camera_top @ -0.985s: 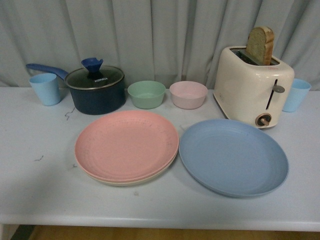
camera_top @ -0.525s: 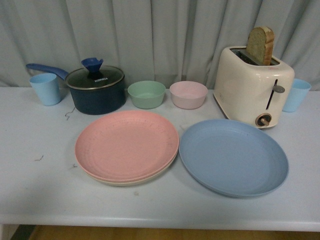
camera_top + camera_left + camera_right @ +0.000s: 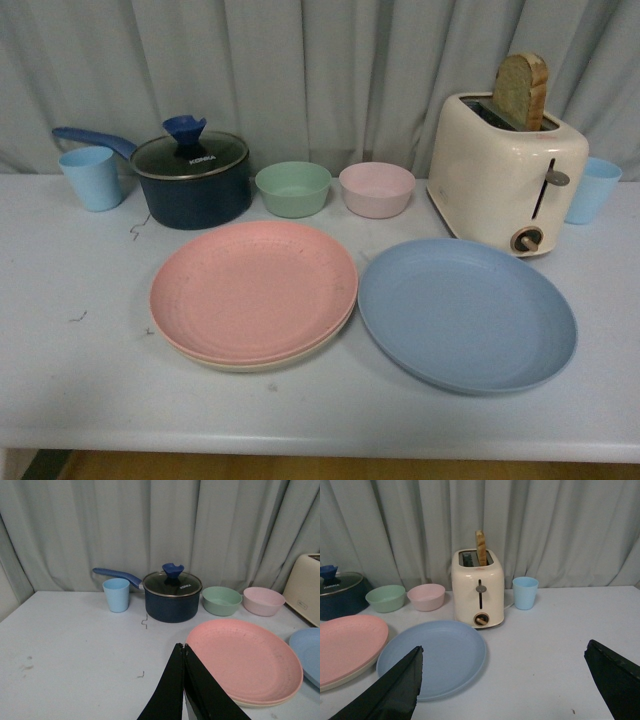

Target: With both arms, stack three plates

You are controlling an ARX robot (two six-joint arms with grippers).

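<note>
Table [image 3: 80, 390] in pale grey fills the scene, with a grey pleated curtain [image 3: 300, 70] hanging behind it. At the back right stands a cream toaster [image 3: 495, 175] with a slice of bread [image 3: 520, 90] sticking up from its slot. At the back left sits a dark blue pot [image 3: 190, 190] under a glass lid, its handle pointing left. Between pot and toaster stand a green bowl [image 3: 292, 188] and a pink bowl [image 3: 376, 188], side by side and close together. The left blue cup [image 3: 91, 178] stands just beside the pot under its handle, and the right blue cup [image 3: 593, 190] peeks out behind the toaster. All of these line the far edge, behind the plates. The toaster's near corner comes close to the far rim of the blue plate [image 3: 467, 313]. That plate lies flat, face up, alone on the table's right half. Just left of it, rims nearly touching, the pink plate [image 3: 253, 288] rests face up on the beige plate [image 3: 240, 366], of which only a thin rim shows beneath. Being round, none has a long axis. The left gripper [image 3: 183, 647] looks level across the table toward the pot, its black fingers [image 3: 172, 690] pressed together and gripping nothing, near the pink plate's edge. The right gripper [image 3: 504, 652] faces the toaster, high over the table, its fingers [image 3: 400, 690] spread wide and empty, with the blue plate just ahead.
</note>
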